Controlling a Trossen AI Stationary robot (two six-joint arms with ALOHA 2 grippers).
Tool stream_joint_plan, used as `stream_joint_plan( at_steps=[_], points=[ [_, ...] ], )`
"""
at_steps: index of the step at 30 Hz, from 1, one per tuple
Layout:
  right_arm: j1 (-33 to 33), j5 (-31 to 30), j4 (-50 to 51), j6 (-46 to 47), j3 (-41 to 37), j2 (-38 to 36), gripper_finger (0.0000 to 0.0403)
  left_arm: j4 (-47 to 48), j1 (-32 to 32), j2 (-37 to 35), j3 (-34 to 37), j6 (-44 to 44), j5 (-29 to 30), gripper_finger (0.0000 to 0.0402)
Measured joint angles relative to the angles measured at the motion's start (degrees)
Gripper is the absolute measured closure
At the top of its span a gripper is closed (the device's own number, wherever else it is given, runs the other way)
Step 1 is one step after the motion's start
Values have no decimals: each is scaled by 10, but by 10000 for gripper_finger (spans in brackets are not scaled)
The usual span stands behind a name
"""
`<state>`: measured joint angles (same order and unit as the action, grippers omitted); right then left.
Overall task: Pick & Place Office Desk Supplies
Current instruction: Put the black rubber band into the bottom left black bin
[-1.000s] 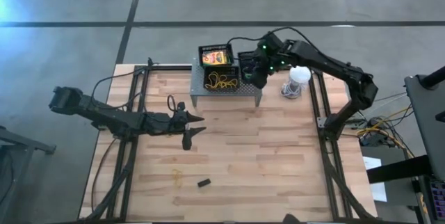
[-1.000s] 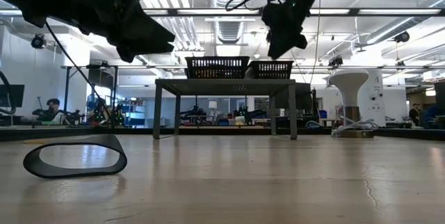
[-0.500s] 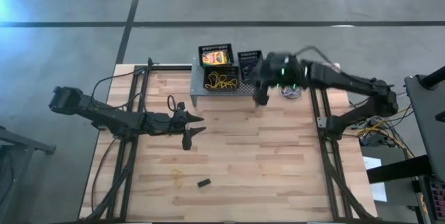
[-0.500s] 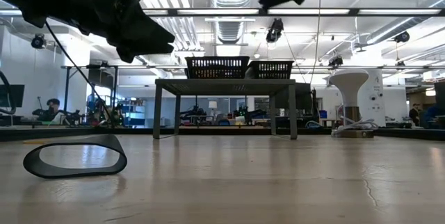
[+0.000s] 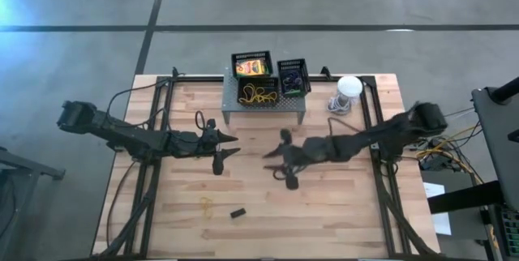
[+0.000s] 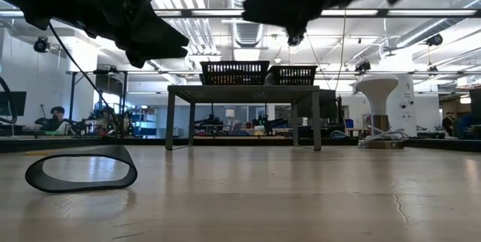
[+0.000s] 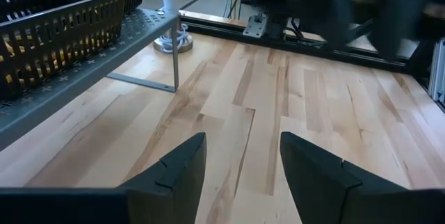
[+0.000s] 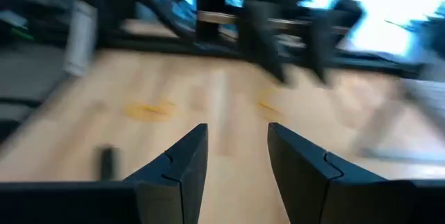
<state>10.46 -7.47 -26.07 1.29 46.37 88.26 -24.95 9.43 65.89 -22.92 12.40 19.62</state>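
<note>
Swinging down from the baskets (image 5: pixel 268 79) at top centre to mid-frame, the right gripper (image 5: pixel 278 162) hangs empty with jaws apart, seemingly after a drop-off, with the yellow band (image 5: pixel 206 206) and black block (image 5: pixel 238 212) lower left, while the left gripper (image 5: pixel 225 149) waits open.

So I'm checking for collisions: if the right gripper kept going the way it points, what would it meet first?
Probably the left gripper: the right gripper, open and empty, points across bare table towards it, though depth is unclear.

Baskets (image 5: pixel 268 75) on shelf (image 5: pixel 263 104) (table's rear), block (image 5: pixel 238 212) near front, band (image 6: pixel 81 173) left.
</note>
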Motion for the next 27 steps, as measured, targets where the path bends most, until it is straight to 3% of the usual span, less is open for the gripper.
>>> stream_joint_plan(
  at_steps=[4, 9, 15, 18, 24, 27],
  points=[
    [-4, 103, -125, 64, -6, 91, 252, 0, 0, 0, 0, 0, 0, 213],
    [-16, 230, -130, 79, 63, 213, 223, 0, 0, 0, 0, 0, 3, 213],
    [-44, 408, -125, 14, 171, 316, 172, 0, 0, 0, 0, 22, 3, 213],
    [-45, 436, -76, -36, 221, 348, 153, 0, 4, 0, 0, 59, -5, 213],
    [-38, 431, 84, -123, 311, 384, 129, 11, 52, 0, 0, 118, -12, 213],
    [-25, 420, 99, -138, 342, 407, 123, 13, 89, 0, 0, 135, 12, 213]
  ],
)
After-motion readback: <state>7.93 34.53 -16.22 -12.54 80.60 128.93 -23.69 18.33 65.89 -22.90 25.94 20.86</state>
